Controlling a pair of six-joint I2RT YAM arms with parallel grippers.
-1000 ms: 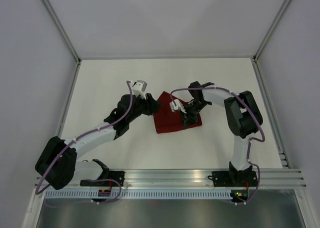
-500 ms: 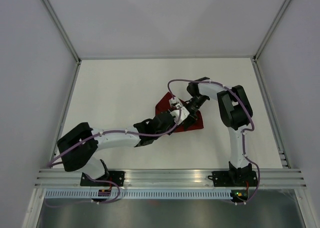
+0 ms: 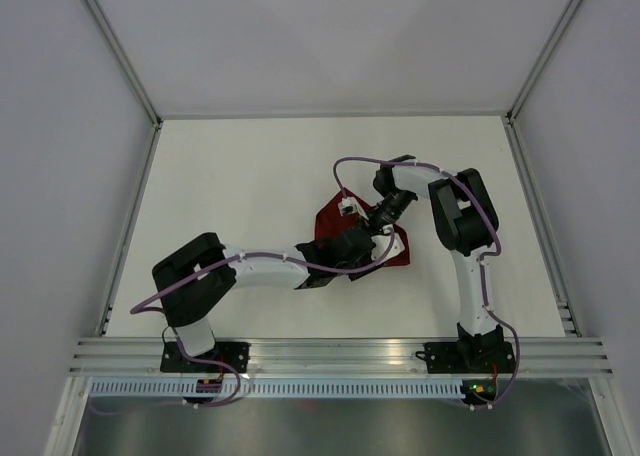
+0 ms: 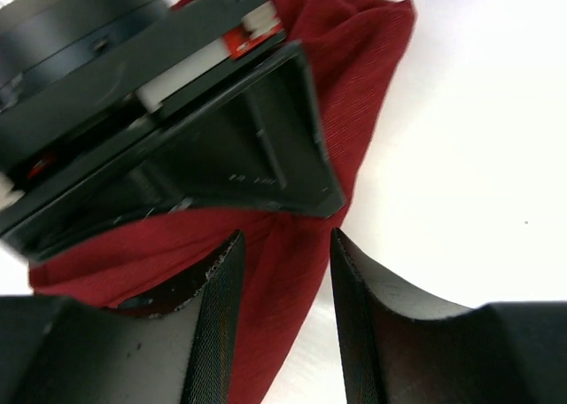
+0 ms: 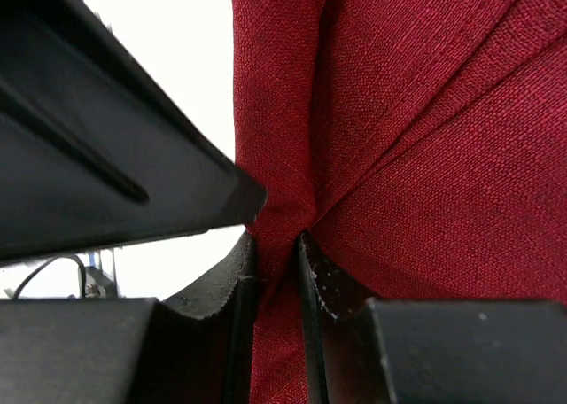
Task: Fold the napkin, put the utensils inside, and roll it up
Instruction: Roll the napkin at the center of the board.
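The maroon napkin (image 3: 325,217) lies bunched and creased at the table's middle. My right gripper (image 3: 379,220) is over its right part and is shut on a raised fold of the cloth (image 5: 425,112), pinched between its fingertips (image 5: 276,241). My left gripper (image 3: 366,244) reaches in from the near side, just in front of the right one. Its jaws (image 4: 283,242) are open and straddle a ridge of the napkin (image 4: 359,85) without pinching it. The right gripper's dark body (image 4: 221,147) fills the left wrist view above the fingers. No fork shows in any view.
White tabletop (image 3: 230,176) surrounds the napkin, with grey walls on three sides. The aluminium rail (image 3: 340,356) with both arm bases runs along the near edge. The two grippers sit nearly touching; the left one's finger (image 5: 106,156) crowds the right wrist view.
The left arm has swung from the napkin's left side round to its near side, now beside the right gripper. The napkin has bunched up under the right gripper, which shifted slightly.
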